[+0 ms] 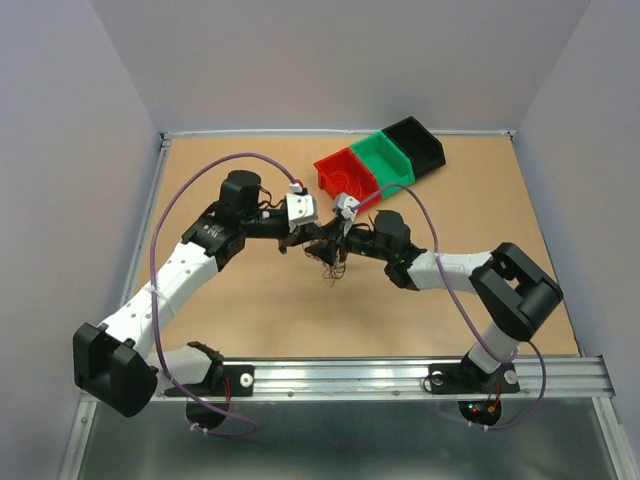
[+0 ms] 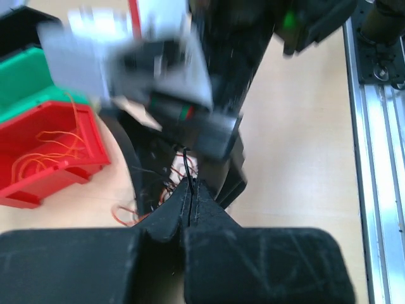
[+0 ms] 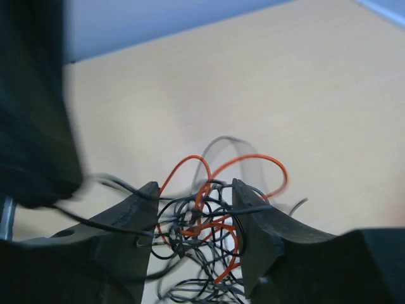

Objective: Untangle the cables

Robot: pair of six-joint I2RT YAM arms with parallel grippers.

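Observation:
The cables are a small clump of thin red-orange, black and dark wires at the table's middle, hanging under both grippers. My left gripper is shut, and a thin black wire is pinched at its tips. My right gripper faces it from the right. In the right wrist view its jaws stand apart, with the clump between them and orange loops rising above. The right gripper's body is blurred in the left wrist view.
A red bin, a green bin and a black bin stand in a row at the back right. The red bin holds loose orange wires. A metal rail runs along the near edge.

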